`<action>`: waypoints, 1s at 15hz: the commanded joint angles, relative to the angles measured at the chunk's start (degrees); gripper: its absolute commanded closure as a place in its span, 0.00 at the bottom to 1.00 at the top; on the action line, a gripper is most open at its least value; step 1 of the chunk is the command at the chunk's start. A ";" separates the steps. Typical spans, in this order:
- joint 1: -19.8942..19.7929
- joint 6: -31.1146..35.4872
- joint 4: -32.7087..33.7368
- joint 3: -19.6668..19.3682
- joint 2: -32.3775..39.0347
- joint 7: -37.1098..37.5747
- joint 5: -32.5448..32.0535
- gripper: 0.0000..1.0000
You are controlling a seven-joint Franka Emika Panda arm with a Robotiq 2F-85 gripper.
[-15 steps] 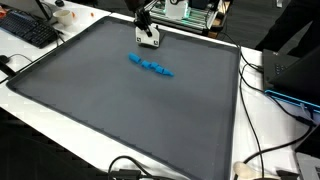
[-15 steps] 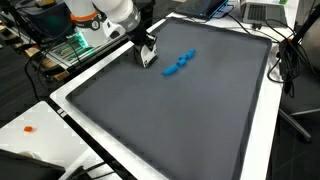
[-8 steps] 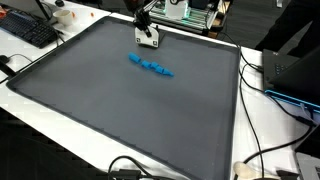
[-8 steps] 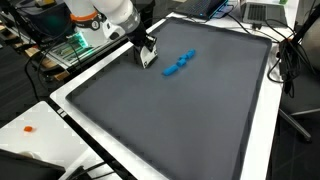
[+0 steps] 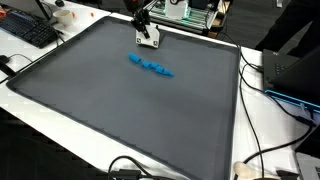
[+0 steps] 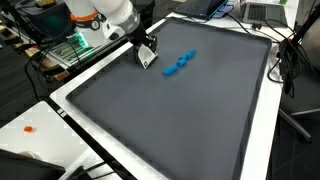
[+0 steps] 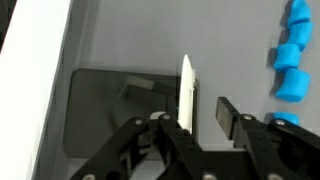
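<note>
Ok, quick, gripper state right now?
Gripper: a white flat piece stands between its fingers; cannot tell if it is clamped.

White plate (image 7: pixel 187 90): thin, standing edge-on between the fingers (image 7: pixel 228 110) of my hand (image 7: pixel 197 112).
Blue blocks (image 5: pixel 150 66): I am seeing a short row lying flat on the table (image 5: pixel 120 110), nearby.

Raised, oblique in both exterior views, from differing sides (sharing grey mat (image 5: pixel 120 115), blue blocks (image 5: pixel 150 67)); close, downward from wrist.
</note>
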 commanded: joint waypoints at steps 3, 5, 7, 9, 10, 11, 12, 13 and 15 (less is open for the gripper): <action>-0.68 -1.16 -0.27 -0.67 -2.51 0.61 -3.38 0.05; -0.81 -1.79 -0.12 -0.73 -3.71 2.23 -6.58 0.00; -0.97 -2.88 -0.05 -0.72 -5.46 4.53 -10.94 0.00; -1.10 -3.93 0.09 -0.47 -7.73 6.15 -15.42 0.00; -1.06 -4.72 0.27 -0.26 -9.03 5.75 -17.72 0.00; -0.90 -5.83 0.56 0.06 -10.55 4.55 -20.45 0.00; -0.82 -6.71 0.92 0.40 -11.90 3.79 -22.58 0.00; -0.65 -7.99 1.49 0.87 -13.40 2.66 -24.64 0.00; -0.27 -10.49 2.97 1.96 -15.60 0.68 -27.55 0.00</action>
